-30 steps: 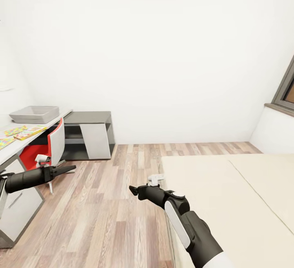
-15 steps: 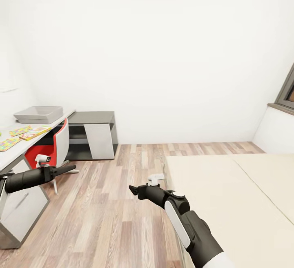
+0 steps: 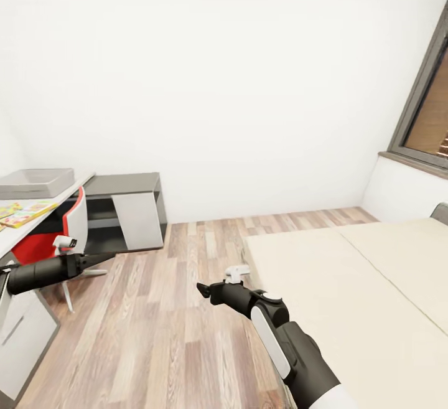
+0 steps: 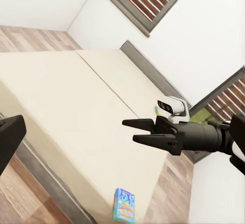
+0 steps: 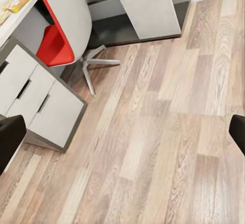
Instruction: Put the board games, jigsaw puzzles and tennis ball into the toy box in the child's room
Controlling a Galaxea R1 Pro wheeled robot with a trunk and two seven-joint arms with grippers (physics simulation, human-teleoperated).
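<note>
Toy box (image 3: 34, 182): shallow light-grey bin, far left of the head view, standing on the white table (image 3: 28, 230) at its end towards the back wall.

Toys on the table: two colourful flat pieces (image 3: 22, 212) lying just in front of the bin; too small to tell puzzle from game.

Chair (image 3: 70, 227): red seat, white back, pushed in at the table.

Left gripper (image 3: 106, 258): held out level in front of the chair, above the floor, carrying nothing. In its own wrist view the fingers (image 4: 7, 137) stand at opposite edges, spread wide.

Cabinet (image 3: 124, 208): low, dark-grey top, against the back wall just beside the table.

Floor (image 3: 168, 309): wood planks, between the table and the bed.

Right gripper (image 3: 202, 288): centre of the head view, by the left edge of the bed, spread and carrying nothing; the left wrist view shows its two prongs apart.

Bed (image 3: 348, 297): beige mattress in two sections, right of centre.

Board game (image 4: 124, 204): blue box lying flat on the mattress near its edge.

Window (image 3: 429, 116): grey frame, far right.
</note>
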